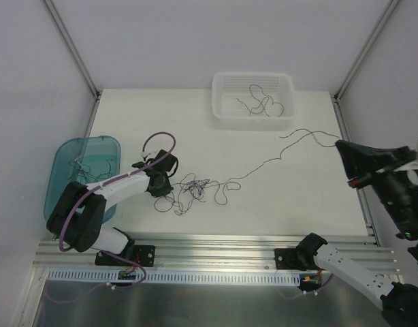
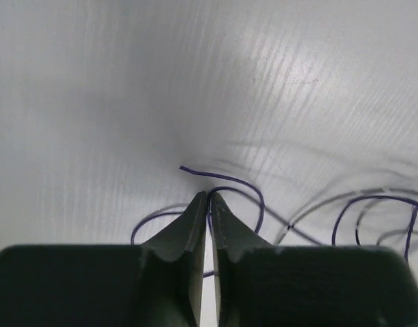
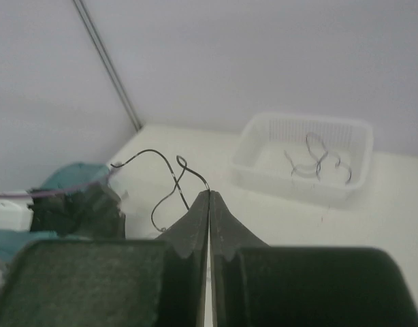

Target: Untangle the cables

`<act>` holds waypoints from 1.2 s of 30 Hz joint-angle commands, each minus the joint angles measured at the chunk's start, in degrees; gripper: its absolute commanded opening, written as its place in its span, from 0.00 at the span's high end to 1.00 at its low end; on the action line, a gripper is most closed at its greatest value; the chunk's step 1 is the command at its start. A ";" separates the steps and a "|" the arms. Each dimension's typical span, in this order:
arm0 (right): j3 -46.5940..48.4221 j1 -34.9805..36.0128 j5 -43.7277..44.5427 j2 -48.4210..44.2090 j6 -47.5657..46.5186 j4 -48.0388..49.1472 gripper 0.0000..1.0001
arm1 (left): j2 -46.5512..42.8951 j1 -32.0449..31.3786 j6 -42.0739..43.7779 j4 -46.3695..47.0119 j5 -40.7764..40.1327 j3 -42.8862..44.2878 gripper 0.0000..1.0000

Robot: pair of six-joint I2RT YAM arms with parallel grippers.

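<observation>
The cables lie as a loose tangle (image 1: 190, 191) of thin dark purple and black wires on the white table. My left gripper (image 1: 165, 188) is low at the tangle's left edge. Its tips (image 2: 209, 197) are slightly open around a purple cable (image 2: 250, 191) that loops out to the right. My right gripper (image 1: 340, 146) is raised at the far right, shut on the end of a long black cable (image 1: 263, 163). That cable runs back down to the tangle. In the right wrist view it curls away from the right gripper (image 3: 210, 193) as a black strand (image 3: 169, 178).
A white basket (image 1: 222, 116) at the back holds a few separated cables (image 1: 263, 105). A teal bin (image 1: 62, 157) at the left also holds some strands. Metal frame posts stand at both back corners, and a rail runs along the near edge.
</observation>
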 commanded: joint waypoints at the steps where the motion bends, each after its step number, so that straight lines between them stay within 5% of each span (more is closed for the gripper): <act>1: -9.27 0.21 -1.34 3.99 5.66 -4.43 0.99 | -4.16 -0.36 1.02 0.45 3.04 -1.35 0.90; 2: -11.65 0.21 -1.96 4.52 7.08 -4.52 0.99 | -7.48 -0.71 1.98 0.45 3.83 -1.35 0.78; 5: -22.19 0.12 -3.81 7.15 13.06 -4.61 0.98 | -14.35 -2.21 4.01 0.45 5.94 -1.44 0.63; 8: -32.13 0.21 -2.68 9.79 16.75 -2.77 0.82 | -20.31 -2.74 5.67 0.45 8.05 -1.79 0.44; 9: -33.98 0.12 -1.72 10.76 17.54 -2.68 0.67 | -21.65 -2.83 6.12 0.45 9.80 -1.97 0.36; 12: -37.77 -0.06 3.99 15.67 20.00 -6.26 0.45 | -26.05 -3.53 7.17 0.54 13.14 -1.97 0.20; 15: -38.04 0.55 4.46 19.02 17.49 -6.03 0.42 | -28.42 -4.93 7.97 0.63 15.35 -1.01 0.11; 21: -42.86 5.82 -18.01 20.51 10.27 9.00 0.43 | -25.63 -12.13 8.58 1.51 16.24 1.46 0.15; 36: -43.23 12.60 -41.24 44.50 2.00 32.48 0.38 | -13.41 -14.60 0.32 4.14 8.67 0.93 0.34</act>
